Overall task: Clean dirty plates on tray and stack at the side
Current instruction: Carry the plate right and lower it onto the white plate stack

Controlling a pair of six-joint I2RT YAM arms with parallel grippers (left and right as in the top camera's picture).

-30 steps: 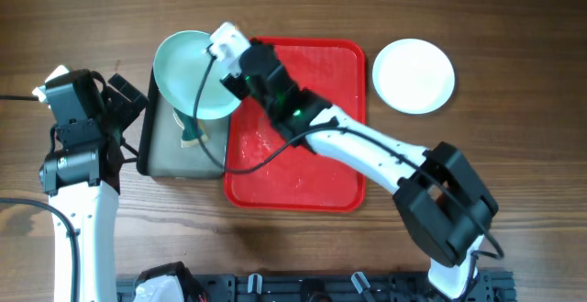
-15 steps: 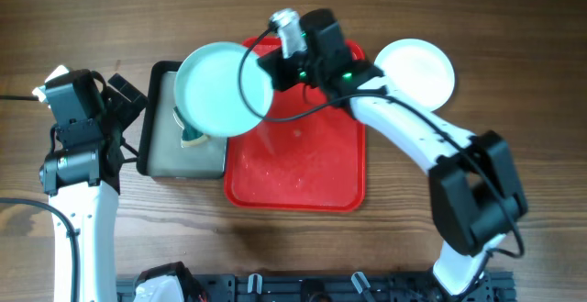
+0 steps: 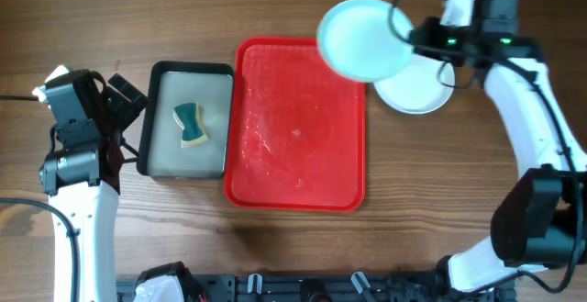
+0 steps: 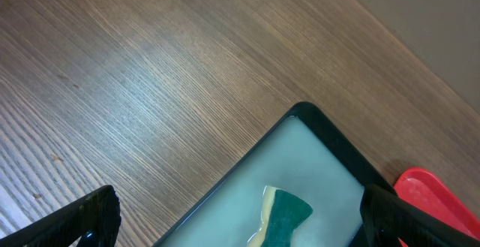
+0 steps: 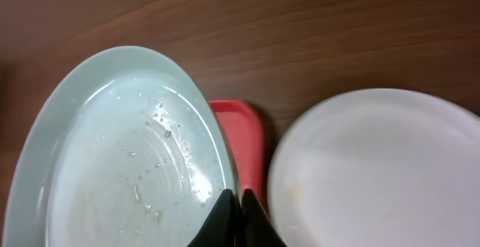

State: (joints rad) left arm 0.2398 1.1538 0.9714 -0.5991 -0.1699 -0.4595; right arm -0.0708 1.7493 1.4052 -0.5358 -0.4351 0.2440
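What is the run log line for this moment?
right end effector: shut on mint plate | mint plate: over tray corner, near white plate | left end effector: open | sponge: in grey tray

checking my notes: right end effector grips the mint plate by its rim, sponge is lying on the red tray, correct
Not quite. The right end effector does grip the mint plate by its rim, but the sponge lies in the black-rimmed grey tray, not on the red tray, as the overhead view shows.
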